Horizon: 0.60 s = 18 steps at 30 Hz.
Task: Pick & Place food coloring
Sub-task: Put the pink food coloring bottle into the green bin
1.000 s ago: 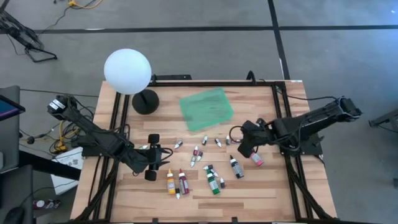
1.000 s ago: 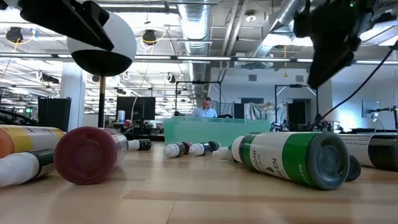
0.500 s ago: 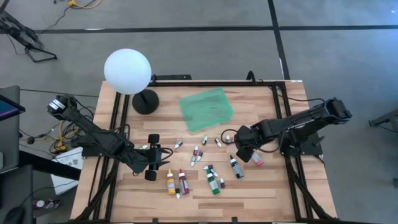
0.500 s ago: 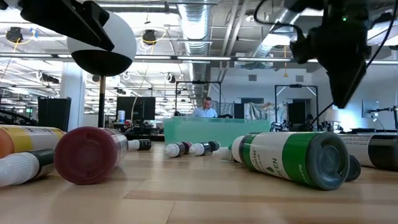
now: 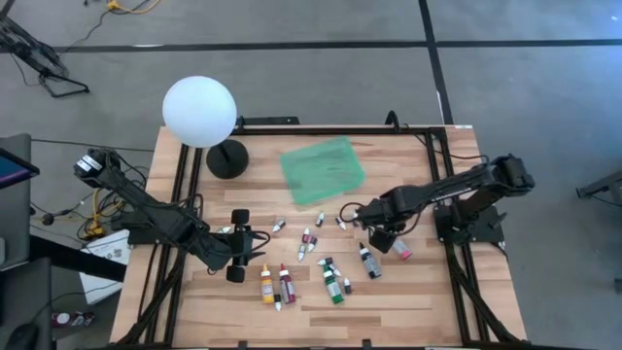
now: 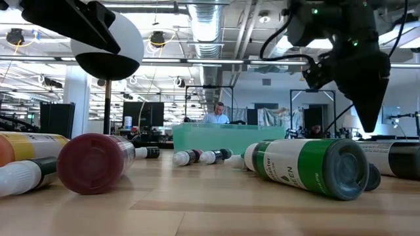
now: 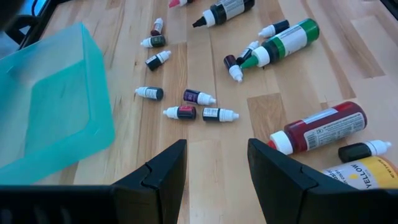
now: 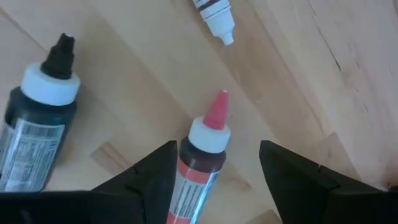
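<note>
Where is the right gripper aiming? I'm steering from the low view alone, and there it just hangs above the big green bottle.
Observer: Its wrist view shows the right gripper open, with a pink-tipped bottle lying on the table between its fingers, ungripped.
Operator: Anything in the tray yet?
Observer: From above, the green tray holds no bottles.
Operator: And the left arm?
Observer: The left gripper waits open near the yellow bottle.

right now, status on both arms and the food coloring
Right pincer open, straddling pink-tipped bottle, not gripped. Left pincer open, waiting, empty. Other bottles loose on table; green tray empty.
</note>
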Motion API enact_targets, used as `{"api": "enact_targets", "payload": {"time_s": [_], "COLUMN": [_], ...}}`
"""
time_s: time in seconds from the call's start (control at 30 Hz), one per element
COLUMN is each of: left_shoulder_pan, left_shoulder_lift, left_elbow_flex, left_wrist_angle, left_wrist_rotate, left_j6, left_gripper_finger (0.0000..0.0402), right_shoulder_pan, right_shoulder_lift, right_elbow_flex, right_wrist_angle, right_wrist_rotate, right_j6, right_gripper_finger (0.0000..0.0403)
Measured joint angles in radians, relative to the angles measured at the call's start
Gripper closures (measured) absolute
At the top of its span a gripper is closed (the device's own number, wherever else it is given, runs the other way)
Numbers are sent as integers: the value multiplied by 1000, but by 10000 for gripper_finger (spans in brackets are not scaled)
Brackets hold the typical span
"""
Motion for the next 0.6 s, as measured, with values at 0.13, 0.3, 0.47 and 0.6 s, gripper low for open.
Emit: {"api": "enact_targets", "payload": {"time_s": [0.13, 0.3, 0.47, 0.6], "left_shoulder_pan": [0, 0, 0, 0], "left_shoulder_lift": [0, 0, 0, 0], "left_elbow_flex": [0, 0, -1, -1], "left_wrist_angle": [0, 0, 0, -1], "left_wrist_rotate": [0, 1, 1, 1], "left_j6": [0, 0, 0, -5], "left_gripper_finger": [236, 236, 236, 236], "right_shoulder_pan": [-12, -17, -17, -17], "right_shoulder_lift": [25, 63, 74, 74], "right_elbow_flex": [0, 0, 0, 0], "right_wrist_angle": [12, 35, 33, 24], "right_wrist_rotate": [-6, -11, -16, -14], "right_j6": [-19, -39, -38, -20], "right_gripper_finger": [184, 184, 187, 190]}}
